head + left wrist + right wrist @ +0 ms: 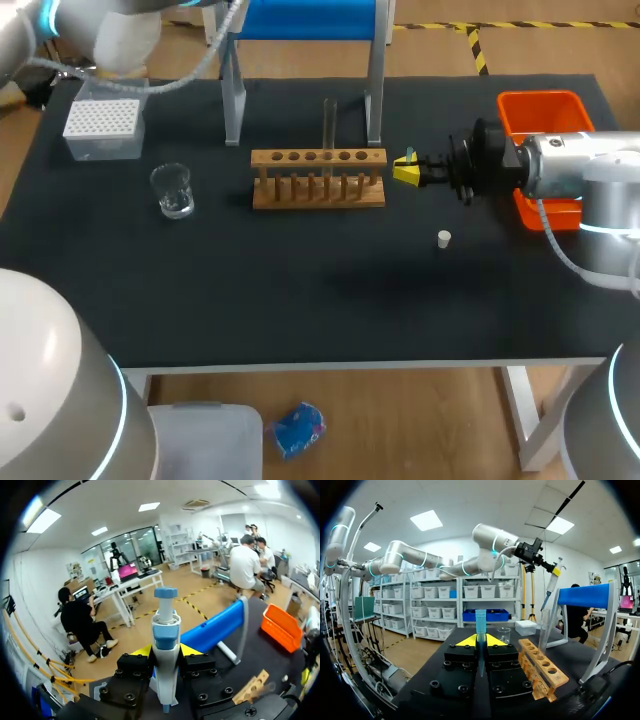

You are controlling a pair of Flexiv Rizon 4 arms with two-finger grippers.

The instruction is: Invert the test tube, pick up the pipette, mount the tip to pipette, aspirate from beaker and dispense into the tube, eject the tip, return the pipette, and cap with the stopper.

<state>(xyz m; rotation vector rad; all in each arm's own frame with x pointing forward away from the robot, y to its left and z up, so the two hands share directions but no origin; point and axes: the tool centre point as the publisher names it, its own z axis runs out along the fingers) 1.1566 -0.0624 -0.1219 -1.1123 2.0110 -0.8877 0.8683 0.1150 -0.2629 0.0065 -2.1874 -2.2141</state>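
Judging by its build, the pipette [165, 630] is light, rigid plastic. Our left gripper [165, 652] pinches it around the blue-and-white body below the plunger, which seems the sound place, and holds it aloft, well above the table. The glass test tube [328, 125], upright in the wooden rack [318, 190] mid-table, looks fragile and slick, and is best taken near its upper end. Our right gripper [480, 641], just right of the rack, is closed on a blue pipette tip [480, 622]. It is thin and featherweight, likely to flex or slip, so we would grip its wider collar. Smallest, the white stopper [444, 238] lies nearer us, right of the rack.
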